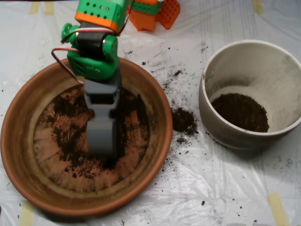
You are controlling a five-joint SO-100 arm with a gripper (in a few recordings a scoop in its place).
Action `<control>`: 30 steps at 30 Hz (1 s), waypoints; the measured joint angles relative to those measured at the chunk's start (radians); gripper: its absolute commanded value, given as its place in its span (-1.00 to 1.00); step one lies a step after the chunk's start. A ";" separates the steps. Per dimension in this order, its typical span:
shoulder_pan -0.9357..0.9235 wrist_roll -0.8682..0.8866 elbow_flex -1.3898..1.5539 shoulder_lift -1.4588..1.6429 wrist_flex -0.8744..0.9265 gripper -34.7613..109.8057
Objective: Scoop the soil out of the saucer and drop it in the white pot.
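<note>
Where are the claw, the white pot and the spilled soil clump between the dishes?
claw [101,146]: overhead view, lower grey shell.
white pot [214,122]: overhead view, outer left wall.
spilled soil clump [183,120]: overhead view, its middle.

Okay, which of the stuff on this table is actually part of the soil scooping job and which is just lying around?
Part of the job:
- saucer
- soil in the saucer
- white pot, some soil already inside
- pincer, down in the saucer

Just lying about:
- spilled soil clump on the plastic sheet between saucer and pot
- tape strips
</note>
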State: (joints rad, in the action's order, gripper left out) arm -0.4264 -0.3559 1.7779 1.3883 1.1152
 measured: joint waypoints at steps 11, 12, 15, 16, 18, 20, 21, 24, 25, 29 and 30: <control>0.035 -0.008 -0.301 -0.258 0.178 0.36; 0.035 -0.006 -0.333 -0.279 0.198 0.36; 0.035 -0.006 -0.400 -0.331 0.245 0.30; 0.035 -0.006 -0.416 -0.344 0.256 0.25; 0.034 -0.006 -0.437 -0.359 0.262 0.18; 0.031 -0.006 -0.445 -0.364 0.267 0.10; 0.031 -0.012 -0.449 -0.364 0.264 0.07; 0.043 -0.005 -0.483 -0.364 0.256 0.01; 0.043 -0.006 -0.488 -0.364 0.252 0.00; 0.044 -0.018 -0.456 -0.336 0.221 -0.01; 0.044 -0.026 -0.437 -0.324 0.202 -0.01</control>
State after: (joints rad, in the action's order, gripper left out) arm -0.3820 -0.3820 1.3407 1.0646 1.3177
